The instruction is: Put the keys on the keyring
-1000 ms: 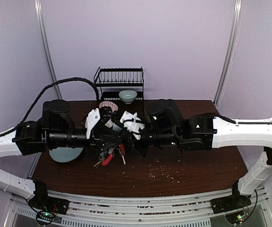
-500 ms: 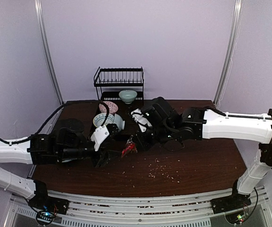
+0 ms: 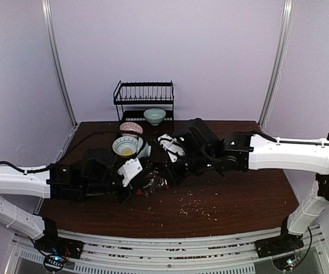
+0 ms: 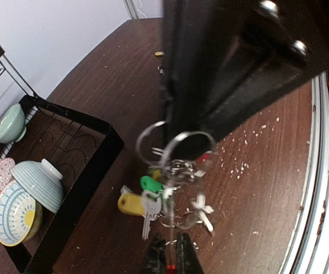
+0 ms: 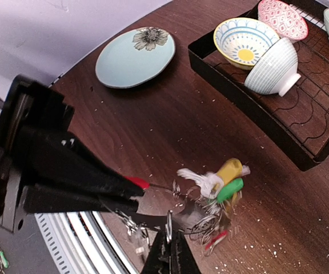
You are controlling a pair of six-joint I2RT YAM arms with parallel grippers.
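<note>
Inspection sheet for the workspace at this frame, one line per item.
Surface: dark wood table, crumbs scattered.
Job's things: keyring held between both grippers; green- and yellow-tagged keys hang from it.
Clutter: black tray of bowls, blue plate, dish rack holding a green bowl.
Grippers: left gripper fingers shut on the keyring; right gripper fingers shut on it too.
Cables: black cable along left arm, no snag seen.
Surroundings: lilac wall, metal posts.
</note>
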